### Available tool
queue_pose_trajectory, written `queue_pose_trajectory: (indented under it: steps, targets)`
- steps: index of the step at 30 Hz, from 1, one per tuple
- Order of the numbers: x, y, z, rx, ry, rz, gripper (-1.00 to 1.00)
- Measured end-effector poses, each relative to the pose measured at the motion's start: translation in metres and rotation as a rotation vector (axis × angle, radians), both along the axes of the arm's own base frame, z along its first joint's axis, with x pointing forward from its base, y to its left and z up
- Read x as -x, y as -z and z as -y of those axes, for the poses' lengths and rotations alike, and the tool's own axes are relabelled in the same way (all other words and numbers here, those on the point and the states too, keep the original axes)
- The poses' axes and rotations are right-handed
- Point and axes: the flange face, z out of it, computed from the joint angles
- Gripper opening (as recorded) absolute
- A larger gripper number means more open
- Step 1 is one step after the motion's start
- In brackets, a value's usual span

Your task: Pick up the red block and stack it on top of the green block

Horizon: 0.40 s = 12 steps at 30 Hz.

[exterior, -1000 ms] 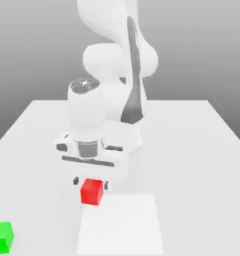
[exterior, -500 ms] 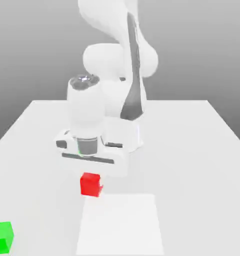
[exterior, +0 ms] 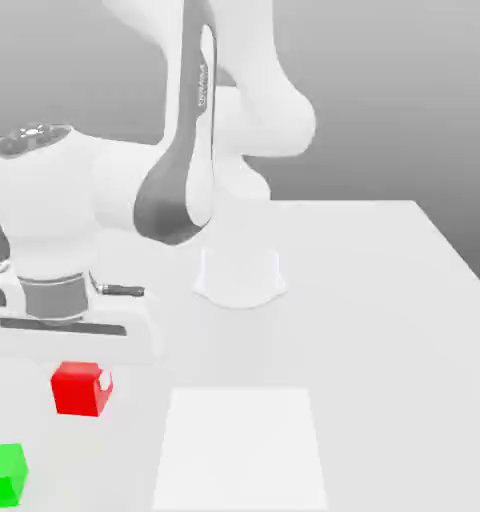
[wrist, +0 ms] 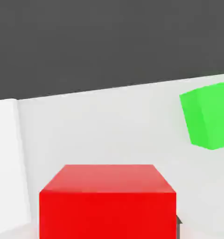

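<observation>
Now, starting at the exterior view's left, the green block (exterior: 4, 473) sits low on the white bench (exterior: 384, 330), down in the near corner. Just beside it, a little up and toward the exterior view's right, is the red block (exterior: 80, 389). It hangs under the arm's white hand, off the bench, and the jaws (exterior: 81, 385) are clamped on the red block. In the hand view the red block (wrist: 108, 200) sits close and big, with the green block (wrist: 208, 115) a bit off to one side.

I think the carry step is going on. The red block is picked up and is near the green one, but not over it. The next move needs the hand to slide until red is right above green, then go down slowly and let go. If the two are not lined up, red may tip off.

The red block is a small, bright, shiny cube with plain sides. The green block looks about the same size. Farther to the exterior view's right lies a flat, paler square patch (exterior: 242, 448) on the bench.
</observation>
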Motion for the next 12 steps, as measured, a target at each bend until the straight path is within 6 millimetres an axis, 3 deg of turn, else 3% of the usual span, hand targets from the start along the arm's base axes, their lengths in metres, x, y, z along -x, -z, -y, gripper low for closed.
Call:
queue_pose_trajectory:
  steps: [4,6,8,9,12]
  targets:
    - [-0.02,-0.006,0.05,0.005,-0.034,-0.002,-1.0]
    - [-0.024,0.009,0.064,0.007,-0.042,-0.003,-1.0]
    - [-0.025,0.037,0.067,0.008,-0.044,-0.004,-1.0]
    - [-0.025,0.049,0.067,0.008,-0.044,-0.004,1.0]
    - [-0.025,0.049,0.067,0.008,-0.044,-0.004,1.0]
